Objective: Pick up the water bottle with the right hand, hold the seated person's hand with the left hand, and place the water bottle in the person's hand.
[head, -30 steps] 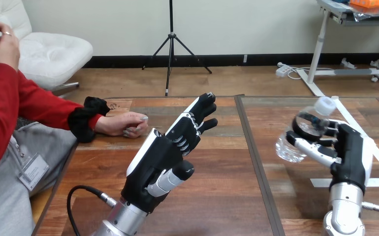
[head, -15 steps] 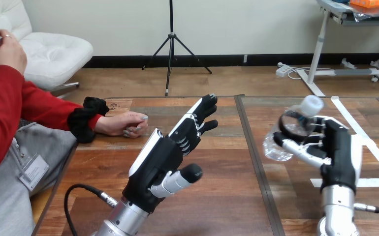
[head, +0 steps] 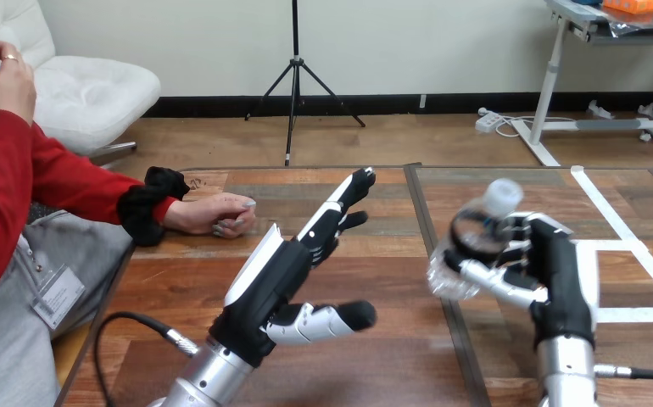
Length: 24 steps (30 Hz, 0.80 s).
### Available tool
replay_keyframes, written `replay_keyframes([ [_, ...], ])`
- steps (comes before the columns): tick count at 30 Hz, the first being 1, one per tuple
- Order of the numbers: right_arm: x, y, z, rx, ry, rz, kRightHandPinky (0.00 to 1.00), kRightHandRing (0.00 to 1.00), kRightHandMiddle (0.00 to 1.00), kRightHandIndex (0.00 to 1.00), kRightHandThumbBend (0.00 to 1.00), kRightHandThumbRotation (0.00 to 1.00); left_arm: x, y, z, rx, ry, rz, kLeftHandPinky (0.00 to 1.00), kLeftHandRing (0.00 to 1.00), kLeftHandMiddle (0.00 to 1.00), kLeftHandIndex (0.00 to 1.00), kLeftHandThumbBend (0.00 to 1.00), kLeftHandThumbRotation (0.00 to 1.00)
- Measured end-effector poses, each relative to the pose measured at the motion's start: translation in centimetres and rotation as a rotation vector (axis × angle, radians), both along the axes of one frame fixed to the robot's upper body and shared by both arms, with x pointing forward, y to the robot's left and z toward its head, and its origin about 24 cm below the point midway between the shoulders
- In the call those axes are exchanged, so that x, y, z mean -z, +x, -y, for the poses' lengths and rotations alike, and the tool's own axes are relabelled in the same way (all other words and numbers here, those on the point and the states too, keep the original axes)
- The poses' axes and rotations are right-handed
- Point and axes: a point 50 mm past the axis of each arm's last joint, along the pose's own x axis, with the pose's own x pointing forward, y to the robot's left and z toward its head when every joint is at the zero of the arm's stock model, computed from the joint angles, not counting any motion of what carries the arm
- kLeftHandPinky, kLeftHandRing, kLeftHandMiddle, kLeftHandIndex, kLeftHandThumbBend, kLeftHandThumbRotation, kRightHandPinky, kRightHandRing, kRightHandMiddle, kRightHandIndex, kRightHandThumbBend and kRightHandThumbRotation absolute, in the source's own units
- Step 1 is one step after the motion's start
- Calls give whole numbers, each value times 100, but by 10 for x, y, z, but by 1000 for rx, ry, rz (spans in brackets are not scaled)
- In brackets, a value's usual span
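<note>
Table (head: 391, 250): a flat top of wood planks in mixed browns is seen, with the grain visible and a slight sheen.
Seam (head: 432, 237): the top is split by a narrow dark strip that runs from the upper centre of the frame down toward the lower right.
Tape (head: 624, 246): white strips are laid in straight lines on the wood at the right of the frame, and a corner is formed where they meet.
Water bottle (head: 467, 246): a clear, crinkled plastic bottle is held right of centre, over the table. It is tilted, with the white cap (head: 503, 193) toward the upper right and the base toward the lower left.
Right hand (head: 554, 271): its black-and-white jointed fingers are curled round the water bottle and it is clamped on it. The hand is raised on a silver forearm (head: 565, 377) from the bottom edge.
Left hand (head: 272, 275): it is held spread at lower centre, with the fingers straight and pointed toward the upper centre and the thumb (head: 332, 318) stretched out to the right. Nothing is gripped by it. A white shell is seen on its back.
Person's hand (head: 217, 214): it is rested on the table at the left of the frame, loosely curled, at the end of a red sleeve (head: 77, 182) with a black cuff. It is near the left hand's fingertips but apart from them.
Second hand of the person (head: 5, 80): it is raised at the upper left, off the table.
</note>
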Motion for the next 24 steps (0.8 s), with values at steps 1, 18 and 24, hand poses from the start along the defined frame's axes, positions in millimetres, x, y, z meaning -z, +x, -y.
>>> replay_keyframes([
  [1,0,-1,-1,-8,-1,-1,32,38,55,52,83,0,0,0,-1,-11,12,10,80,90,92,93,100,67],
  [18,-4,-12,-16,-99,-49,12,36,41,56,53,83,0,-21,6,-35,-196,214,219,73,85,87,90,100,55],
  [24,-12,-11,-20,-118,-70,43,36,41,56,54,83,0,-33,9,-52,-265,283,306,72,85,87,90,100,55],
])
